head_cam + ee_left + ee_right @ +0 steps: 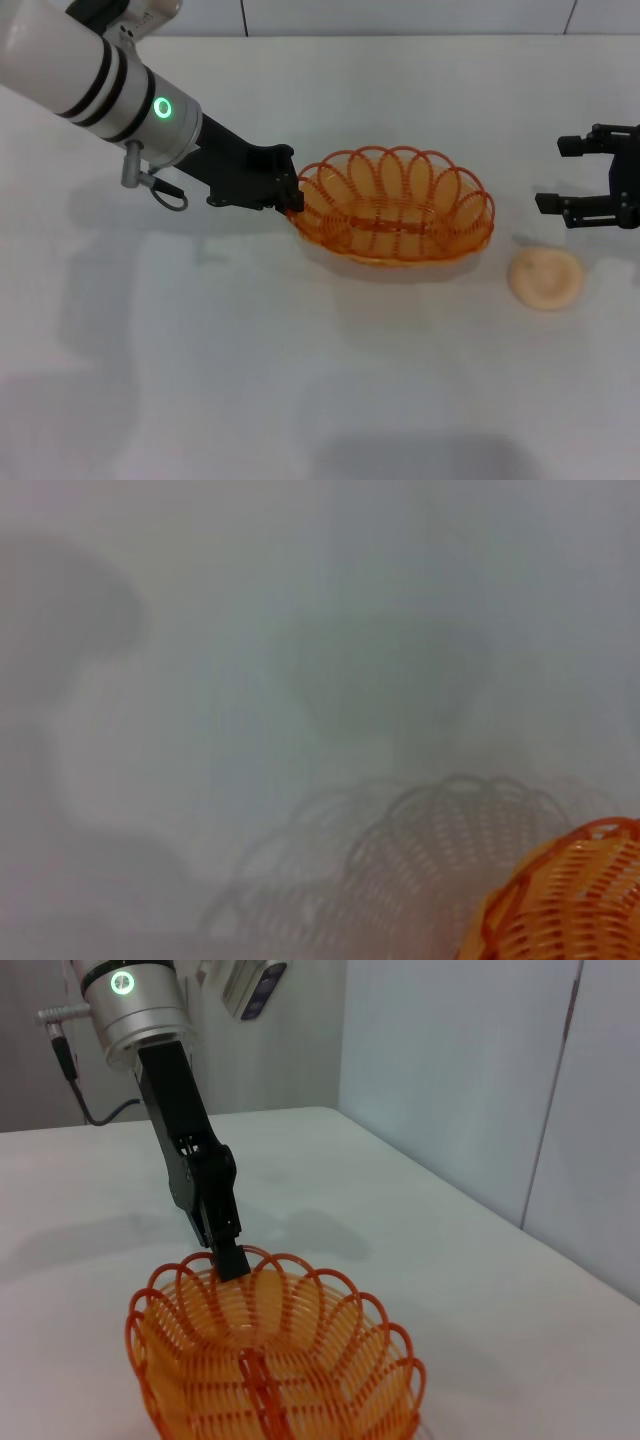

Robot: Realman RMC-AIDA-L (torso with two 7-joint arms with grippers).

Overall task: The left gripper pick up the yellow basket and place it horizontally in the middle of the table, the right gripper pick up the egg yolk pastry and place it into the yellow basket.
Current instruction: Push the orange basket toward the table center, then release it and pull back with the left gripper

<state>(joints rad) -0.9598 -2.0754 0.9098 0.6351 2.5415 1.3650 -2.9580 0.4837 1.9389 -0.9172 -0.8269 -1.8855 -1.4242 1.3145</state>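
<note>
The yellow basket [395, 205] lies lengthwise across the middle of the table [300, 380]. My left gripper [292, 195] is shut on the rim at the basket's left end. The right wrist view shows this too: the black fingers [228, 1250] clamp one looped arch of the basket [270, 1360]. The left wrist view shows only a corner of the basket [565, 900] and its shadow on the table. I cannot tell whether the basket rests on the table or hangs just above it. The egg yolk pastry [545, 277] lies on the table right of the basket. My right gripper [552, 175] is open and empty, behind the pastry.
A grey wall [450, 1080] stands past the table's far edge [400, 36]. A grey cable loop [165, 190] hangs from the left wrist. White tabletop stretches in front of the basket and the pastry.
</note>
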